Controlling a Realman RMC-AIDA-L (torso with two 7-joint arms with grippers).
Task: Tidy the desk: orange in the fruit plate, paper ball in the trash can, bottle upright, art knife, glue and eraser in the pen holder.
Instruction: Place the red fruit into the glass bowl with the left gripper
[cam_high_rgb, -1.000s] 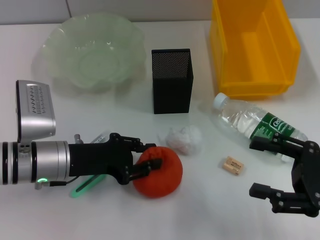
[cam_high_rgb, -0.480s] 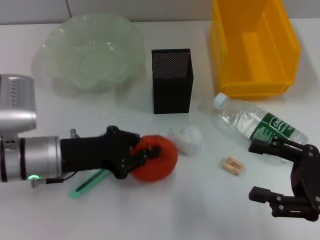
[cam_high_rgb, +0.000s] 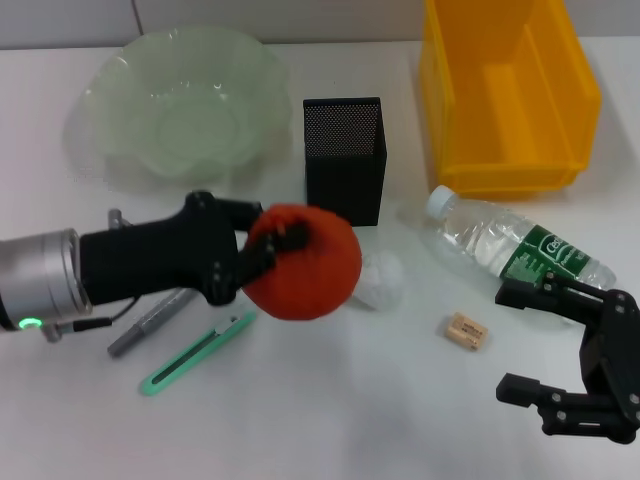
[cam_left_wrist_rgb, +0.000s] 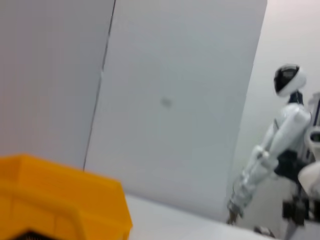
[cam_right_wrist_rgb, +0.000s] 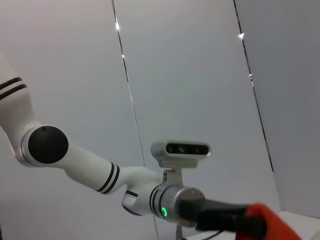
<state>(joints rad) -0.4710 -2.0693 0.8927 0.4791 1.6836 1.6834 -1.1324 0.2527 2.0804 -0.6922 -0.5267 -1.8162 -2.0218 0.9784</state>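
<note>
One item in hand: orange (cam_high_rgb: 318, 272), clamped in the closed left gripper (cam_high_rgb: 283, 262), one black finger (cam_high_rgb: 291, 236) hooked over its top, held clear of the table (cam_high_rgb: 330, 420) just in front of the pen holder (cam_high_rgb: 344, 160) and short of the fruit plate (cam_high_rgb: 105, 95). Right gripper (cam_high_rgb: 572, 352) parked near the table edge beside the bottle's base, jaws spread, empty. Risks, as judged from this position: slip of the round, smooth fruit out of a two-finger pinch during the swing toward the plate, followed by a roll across the table; cause, small contact area and grip applied high on the fruit. Collision with the pen holder if swung wide toward it; cause, close proximity of fruit and holder, and a light, tall holder easily tipped. Bounce or roll out over the plate's low wavy rim if released from height. Disturbance of the paper ball (cam_high_rgb: 387, 281), lying just right of the fruit and partly hidden by it, if lowered again here. Orientation: orange near-spherical, no usable long axis, no stem end distinguishable. Bottle (cam_high_rgb: 520, 248) lying on its side, long axis diagonal, white cap (cam_high_rgb: 440, 200) pointing toward the pen holder and the yellow trash can (cam_high_rgb: 560, 130), base toward the right gripper. Art knife (cam_high_rgb: 197, 353) flat on the table, long axis diagonal, below the left arm; grey glue stick (cam_high_rgb: 150, 322) beside it, roughly parallel. Eraser (cam_high_rgb: 467, 332) flat, between paper ball and right gripper.
</note>
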